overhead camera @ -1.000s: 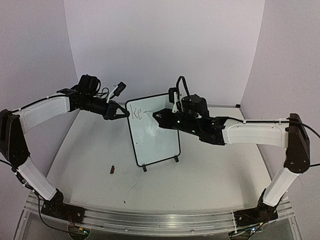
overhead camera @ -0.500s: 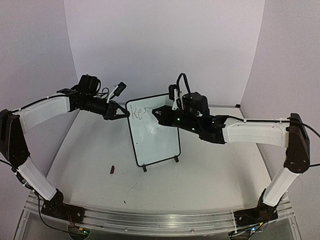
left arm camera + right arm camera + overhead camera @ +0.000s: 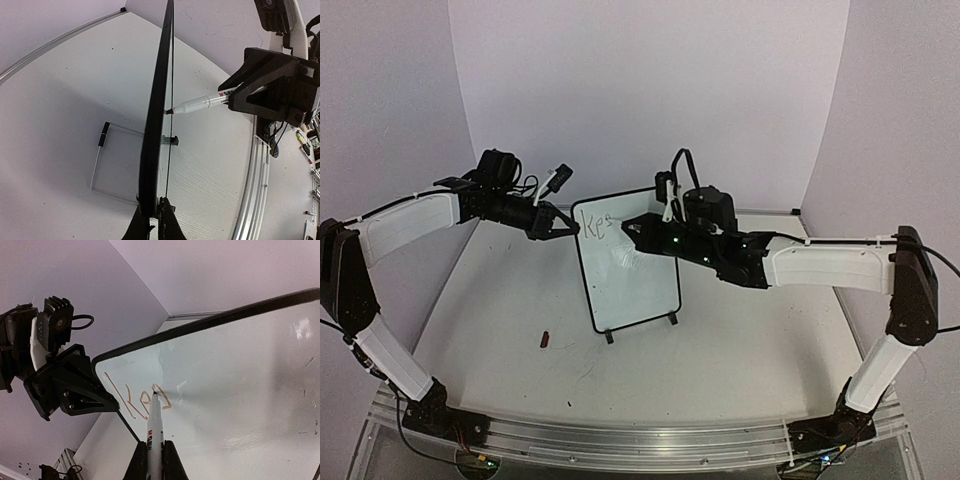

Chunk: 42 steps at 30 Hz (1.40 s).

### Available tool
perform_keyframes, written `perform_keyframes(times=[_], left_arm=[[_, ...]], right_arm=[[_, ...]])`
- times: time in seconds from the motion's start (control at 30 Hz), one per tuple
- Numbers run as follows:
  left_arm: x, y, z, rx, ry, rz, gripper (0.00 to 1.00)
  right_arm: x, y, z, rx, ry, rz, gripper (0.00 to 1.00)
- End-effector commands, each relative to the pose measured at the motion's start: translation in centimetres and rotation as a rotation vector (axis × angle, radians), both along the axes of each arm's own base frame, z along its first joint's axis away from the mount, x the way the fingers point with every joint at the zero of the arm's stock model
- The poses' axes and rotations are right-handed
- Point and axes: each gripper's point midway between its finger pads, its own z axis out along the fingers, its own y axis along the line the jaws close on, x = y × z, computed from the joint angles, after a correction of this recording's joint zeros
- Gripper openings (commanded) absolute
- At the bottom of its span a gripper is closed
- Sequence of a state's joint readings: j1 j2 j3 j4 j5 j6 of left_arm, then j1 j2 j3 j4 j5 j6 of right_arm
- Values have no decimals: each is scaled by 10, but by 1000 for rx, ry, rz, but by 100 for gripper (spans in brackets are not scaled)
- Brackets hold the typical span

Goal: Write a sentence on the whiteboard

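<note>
The whiteboard (image 3: 630, 275) stands upright on its two black feet at mid-table. My left gripper (image 3: 566, 228) is shut on its upper left edge; in the left wrist view the board (image 3: 157, 110) is edge-on between my fingertips (image 3: 154, 220). My right gripper (image 3: 634, 226) is shut on a white marker (image 3: 154, 432) whose tip touches the board near the top. Of the sentence, only "Ke" and part of a third letter (image 3: 142, 402) show in thin reddish-dark strokes. The marker (image 3: 200, 104) and right gripper (image 3: 272, 85) also show in the left wrist view.
A small dark cap-like object (image 3: 546, 340) lies on the table left of the board's feet. A metal rail (image 3: 620, 440) runs along the near table edge. Purple walls close the back and sides. The board's wire stand (image 3: 117, 165) rests behind it.
My right gripper has shifted slightly along the board's top line with the marker, and a new stroke has appeared after "Ke". My left arm has not moved.
</note>
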State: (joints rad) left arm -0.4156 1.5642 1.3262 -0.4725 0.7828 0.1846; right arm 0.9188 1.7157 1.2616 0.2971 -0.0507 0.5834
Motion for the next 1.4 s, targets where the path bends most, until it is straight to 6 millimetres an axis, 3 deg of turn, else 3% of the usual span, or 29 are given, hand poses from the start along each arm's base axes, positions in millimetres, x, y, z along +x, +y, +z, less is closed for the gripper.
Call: perform_keyframes(times=[0.0, 0.43, 1.07, 1.37], left_arm=[[-1, 5, 1, 34, -45, 7, 0], [-2, 5, 2, 34, -49, 7, 0], [-2, 6, 3, 33, -51, 7, 0], [-3, 6, 3, 33, -52, 6, 0]], right_arm=[[-1, -3, -13, 5, 30, -4, 0], [-2, -9, -22, -3, 50, -21, 0], [-6, -29, 18, 14, -38, -66, 0], [-2, -22, 33, 20, -72, -54, 0]])
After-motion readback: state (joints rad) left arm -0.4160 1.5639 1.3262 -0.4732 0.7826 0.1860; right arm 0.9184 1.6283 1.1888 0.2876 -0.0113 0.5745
